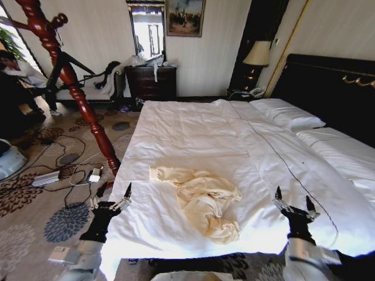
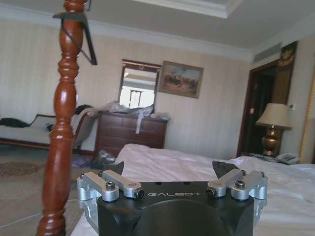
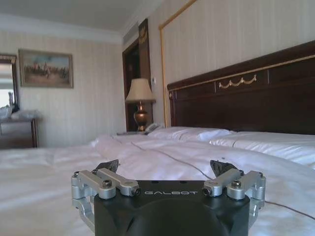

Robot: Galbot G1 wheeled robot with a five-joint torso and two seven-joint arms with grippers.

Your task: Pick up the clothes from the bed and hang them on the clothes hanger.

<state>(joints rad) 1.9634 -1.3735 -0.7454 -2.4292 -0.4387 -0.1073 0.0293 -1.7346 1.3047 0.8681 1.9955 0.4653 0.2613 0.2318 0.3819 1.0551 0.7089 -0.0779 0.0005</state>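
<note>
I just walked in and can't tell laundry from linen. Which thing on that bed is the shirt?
Start at the big white bed with the dark headboard. Near its foot edge, between the robot's two arms, lies the shirt, a crumpled heap. It is cream-yellow and wrinkly, while the duvet around it is smooth and white.

The word "GALBOT" stood in pale capitals on the black body of the left gripper (image 2: 170, 173), just below its spread fingers. The same "GALBOT" mark was readable on the black housing of the right gripper (image 3: 167, 169), again centred under the open jaws. Nothing else in the room carried lettering clear enough to read.
</note>
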